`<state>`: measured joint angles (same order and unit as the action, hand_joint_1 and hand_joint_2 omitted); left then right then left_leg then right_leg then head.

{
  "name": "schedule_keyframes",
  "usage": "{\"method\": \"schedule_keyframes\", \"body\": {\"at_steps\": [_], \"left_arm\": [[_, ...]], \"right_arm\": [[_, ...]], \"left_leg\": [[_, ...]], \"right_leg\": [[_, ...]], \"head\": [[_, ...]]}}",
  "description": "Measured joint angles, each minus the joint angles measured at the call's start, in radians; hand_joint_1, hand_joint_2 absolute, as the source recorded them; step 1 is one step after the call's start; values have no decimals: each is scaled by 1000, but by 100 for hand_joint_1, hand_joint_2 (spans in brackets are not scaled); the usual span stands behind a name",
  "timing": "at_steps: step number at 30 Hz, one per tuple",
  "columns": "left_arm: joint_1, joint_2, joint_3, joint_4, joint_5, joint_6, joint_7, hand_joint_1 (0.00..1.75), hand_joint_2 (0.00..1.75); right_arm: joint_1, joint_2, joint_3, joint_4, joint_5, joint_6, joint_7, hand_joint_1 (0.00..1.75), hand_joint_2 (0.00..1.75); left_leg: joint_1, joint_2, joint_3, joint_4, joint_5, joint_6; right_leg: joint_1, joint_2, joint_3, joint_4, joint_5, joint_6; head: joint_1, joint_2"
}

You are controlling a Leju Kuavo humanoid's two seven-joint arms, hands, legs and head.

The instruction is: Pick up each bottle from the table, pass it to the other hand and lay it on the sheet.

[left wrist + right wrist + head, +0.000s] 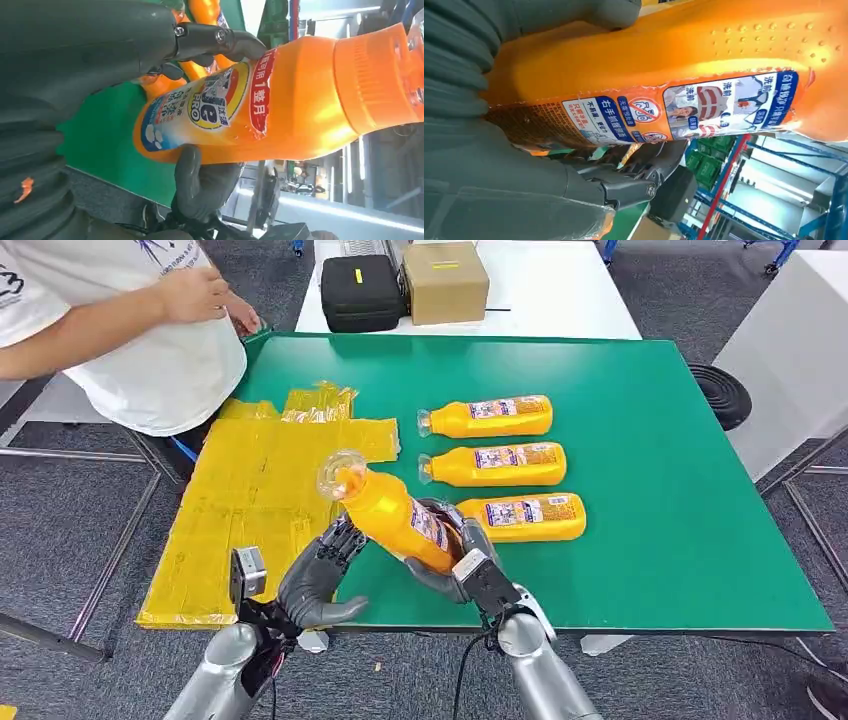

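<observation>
The orange plastic bottle with a clear cap [388,505] is held tilted above the green table's [640,530] near edge, grasped low on its body by the right hand [452,558]. The left hand [322,575], fingers spread, sits beside it, grasping nothing. This looks like the handover; next the left hand must close around the bottle before carrying it to the yellow sheet [250,510] along the table's left edge.

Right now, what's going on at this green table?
The robot's right hand holds an orange bottle lifted off the green table, tilted with its cap toward the yellow sheet. The left hand is at the bottle, fingers spread against its side, so this looks like the handover; whether it grips yet is unclear. Three more orange bottles lie in a row on the table. No bottle is on the sheet. A person stands at the far corner.
</observation>
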<state>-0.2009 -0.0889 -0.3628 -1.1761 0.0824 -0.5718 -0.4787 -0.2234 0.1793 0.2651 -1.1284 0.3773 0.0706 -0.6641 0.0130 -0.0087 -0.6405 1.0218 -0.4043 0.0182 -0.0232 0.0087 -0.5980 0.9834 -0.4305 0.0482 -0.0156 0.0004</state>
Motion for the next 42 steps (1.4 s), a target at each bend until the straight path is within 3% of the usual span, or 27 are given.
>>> {"method": "schedule_keyframes", "body": {"at_steps": [12,17,42], "left_arm": [[-29,2,-9,13,-8,19,-5,0,175],[-75,-4,5,29,-97,264,28,0,175],[-120,-29,49,100,-96,325,14,0,175]], "right_arm": [[-16,12,1,41,2,-2,0,175,175],[-16,22,37,84,28,-1,1,175,175],[-74,43,118,199,6,4,21,175,175]], "left_leg": [[0,0,0,0,0,0],[0,0,0,0,0,0],[0,0,0,0,0,0]], "right_leg": [[0,0,0,0,0,0],[0,0,0,0,0,0],[0,0,-1,0,0,0]], "head": [[0,0],[0,0],[0,0]]}}
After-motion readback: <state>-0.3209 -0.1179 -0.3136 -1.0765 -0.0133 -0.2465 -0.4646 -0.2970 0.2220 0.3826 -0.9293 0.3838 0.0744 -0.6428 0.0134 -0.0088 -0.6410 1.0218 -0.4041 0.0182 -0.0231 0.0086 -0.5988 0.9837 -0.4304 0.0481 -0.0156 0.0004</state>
